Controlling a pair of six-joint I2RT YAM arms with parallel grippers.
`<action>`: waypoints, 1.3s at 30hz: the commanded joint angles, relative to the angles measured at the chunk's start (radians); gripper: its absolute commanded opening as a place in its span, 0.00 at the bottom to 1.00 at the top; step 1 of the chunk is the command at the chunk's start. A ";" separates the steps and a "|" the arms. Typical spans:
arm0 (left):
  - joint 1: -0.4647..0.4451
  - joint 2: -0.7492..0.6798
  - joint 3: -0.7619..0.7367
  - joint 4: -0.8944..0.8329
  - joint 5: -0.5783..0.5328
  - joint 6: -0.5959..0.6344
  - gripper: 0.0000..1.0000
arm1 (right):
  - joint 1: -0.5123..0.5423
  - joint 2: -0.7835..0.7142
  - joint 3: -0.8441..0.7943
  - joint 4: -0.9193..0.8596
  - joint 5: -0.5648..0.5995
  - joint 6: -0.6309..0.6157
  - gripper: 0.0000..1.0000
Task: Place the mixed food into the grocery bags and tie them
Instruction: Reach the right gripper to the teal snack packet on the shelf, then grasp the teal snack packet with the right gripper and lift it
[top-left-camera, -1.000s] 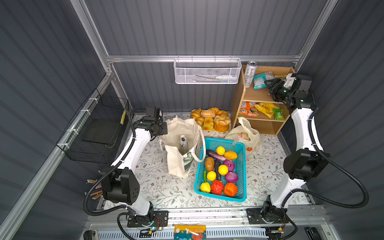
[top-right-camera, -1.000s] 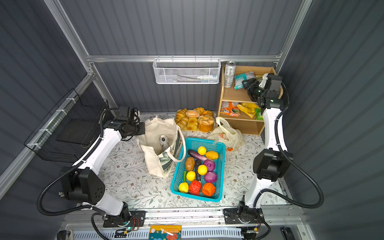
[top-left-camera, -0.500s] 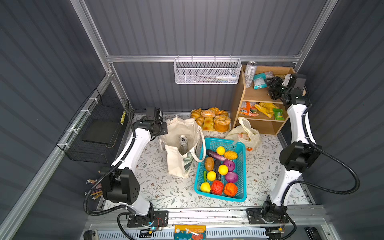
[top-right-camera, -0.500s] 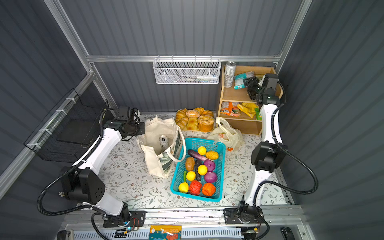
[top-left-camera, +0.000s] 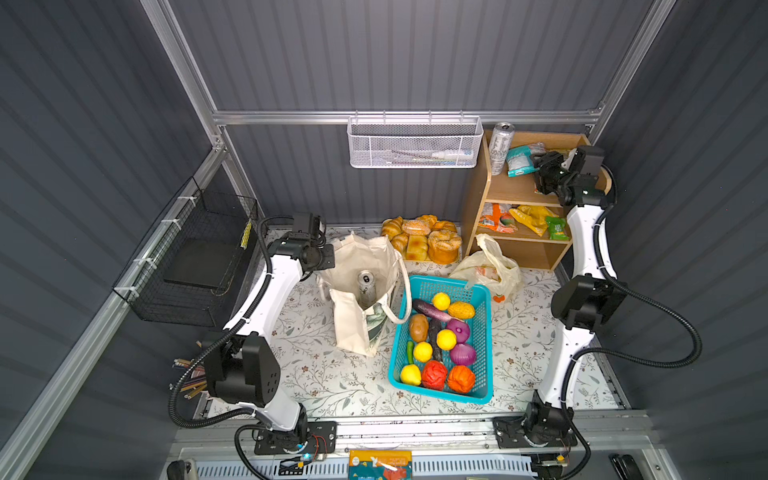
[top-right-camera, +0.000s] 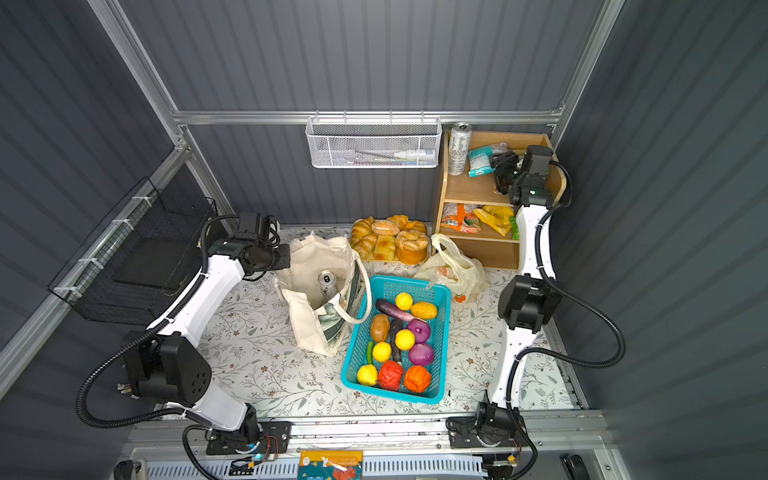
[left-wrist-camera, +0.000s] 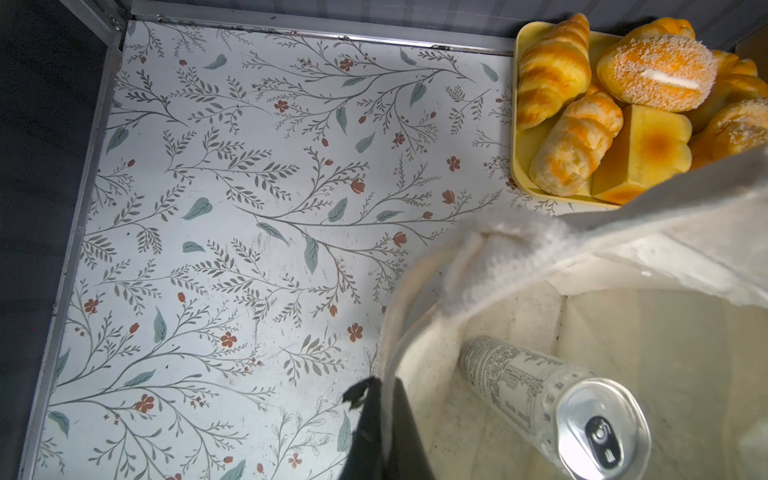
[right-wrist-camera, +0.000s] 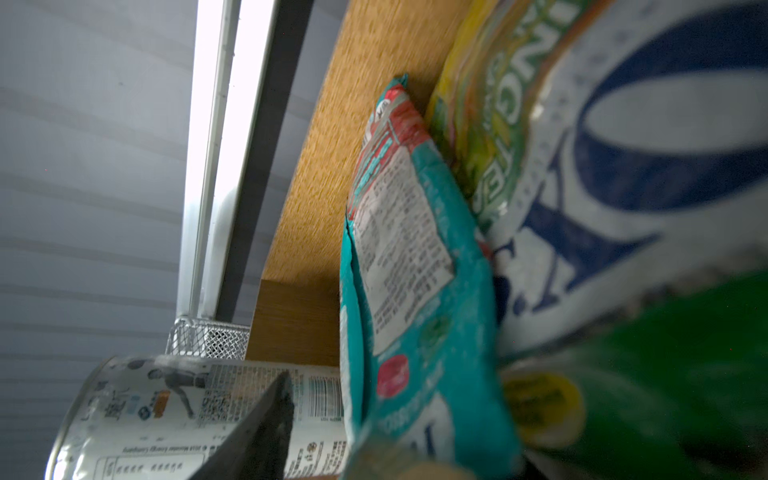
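Nearest, we are seeing lemons (top-left-camera: 446, 338) and other produce (top-left-camera: 462, 355) lying in the basket (top-left-camera: 485, 340) on the desk (top-left-camera: 316, 374). Beside it the tote (top-left-camera: 353, 328) is standing open with a can (top-left-camera: 366, 284) inside, and our left tool (left-wrist-camera: 380, 399) is clamping its rim, jaws together on the cloth. Further back the plastic bag (top-left-camera: 492, 266) is slumping near the bread (top-left-camera: 428, 243). Farthest, our right tool (top-left-camera: 542, 168) is hovering over the shelf (top-left-camera: 515, 191) top, against the teal packet (top-left-camera: 519, 160) beside a second can (top-left-camera: 500, 147); its jaws are still closing, not yet gripping.
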 joint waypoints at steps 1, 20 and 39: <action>-0.007 0.019 0.022 -0.045 -0.005 0.017 0.00 | -0.002 0.043 0.010 0.017 -0.006 0.033 0.34; -0.007 0.033 0.032 -0.029 -0.021 0.015 0.00 | 0.004 -0.390 -0.291 0.244 -0.119 0.010 0.00; -0.008 -0.013 0.044 0.019 0.011 0.036 0.00 | 0.496 -0.890 -0.918 0.246 -0.172 -0.230 0.00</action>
